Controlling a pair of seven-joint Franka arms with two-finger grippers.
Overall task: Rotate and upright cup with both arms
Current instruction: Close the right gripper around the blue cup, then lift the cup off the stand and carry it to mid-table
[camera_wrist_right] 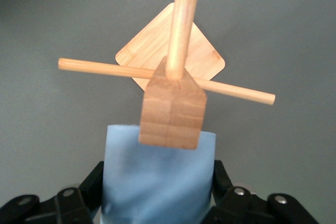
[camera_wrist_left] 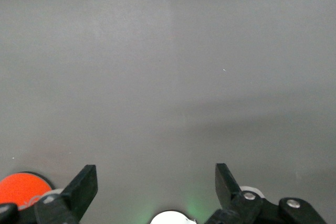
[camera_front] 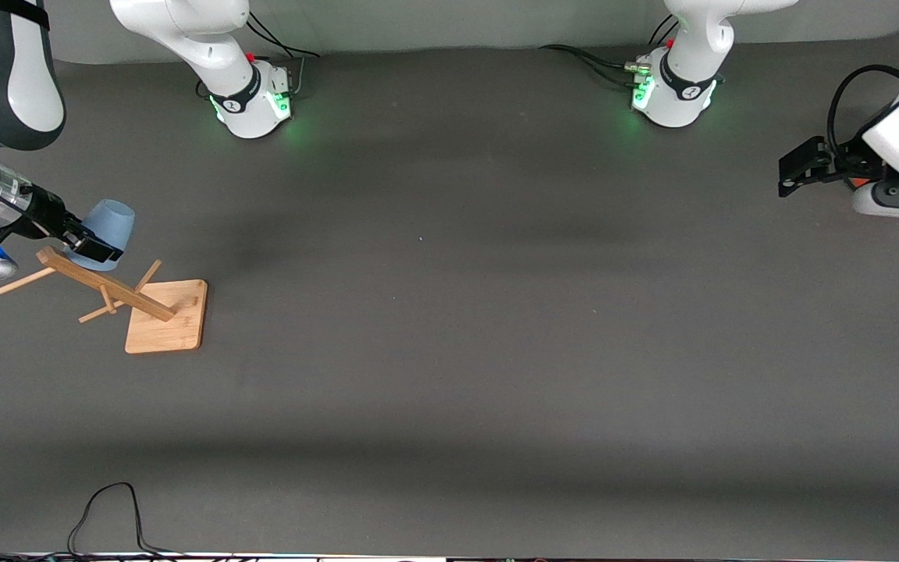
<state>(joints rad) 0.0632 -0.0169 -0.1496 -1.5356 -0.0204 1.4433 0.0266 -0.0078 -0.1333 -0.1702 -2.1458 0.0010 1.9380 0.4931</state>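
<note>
The cup [camera_front: 108, 222] looks like matte pale-blue plastic, smooth and without shine. Just beside it, the rack [camera_front: 167, 316] is light wood with a visible grain: a flat square base, a squared post built of layered strips, and round smooth dowels. The table [camera_front: 449, 351] under the rack has a dull dark-grey surface, faintly textured like felt or rubber matting. The right gripper [camera_front: 89, 243] on the cup is black matt plastic.

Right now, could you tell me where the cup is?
The cup is held in the right tool, still on an upper peg of the wooden rack at the right arm's end of the table.
</note>
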